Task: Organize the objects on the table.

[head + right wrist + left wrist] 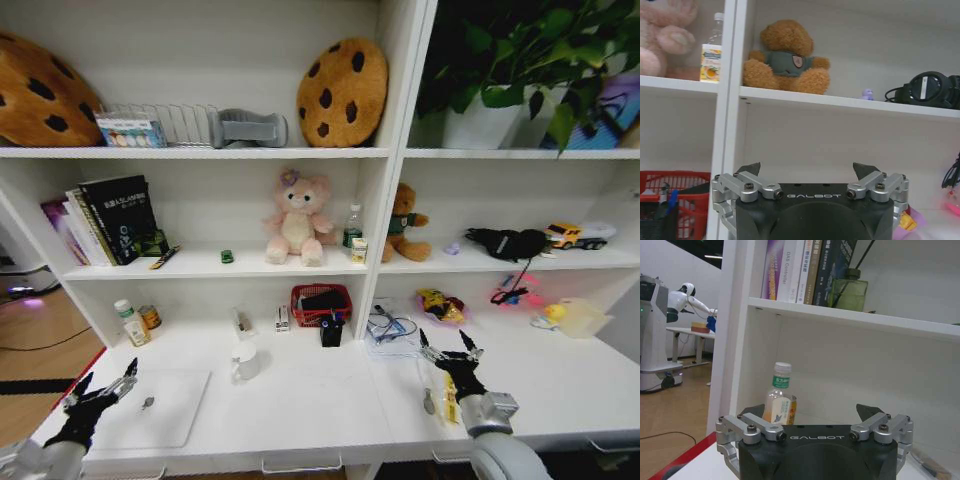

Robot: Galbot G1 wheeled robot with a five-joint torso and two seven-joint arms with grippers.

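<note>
Here I am looking down from the head camera at a long white bench (300, 400) with shelves rising behind it. My left pincer (103, 392) hovers over the near left end of the bench, its black fingers spread wide and holding nothing; my left wrist camera confirms the wide gap, with a small bottle (779, 400) standing beyond it against the shelf's side panel. Just right of that pincer a silver laptop (155, 408) lies closed and flat on the bench, with a tiny dark object (147, 403) resting on its lid; I cannot tell what it is. My right pincer (451, 352) hovers over the near right part of the bench, also spread wide and empty, and the right wrist camera shows the same open gap. Beside it on the bench lie a small yellow item (450, 398) and a grey one (429, 402), too small for me to identify. Farther back, near the middle, stand a white mug (245, 362), a red basket (321, 303) and a black pen holder (332, 331). On the shelf above, a tiny green trinket (227, 257) sits to the left of a pink plush toy (297, 220), and a row of books (105, 220) stands at the far left. A brown teddy bear (786, 57) and black headphones (927, 90) sit on the right-hand shelf.
</note>
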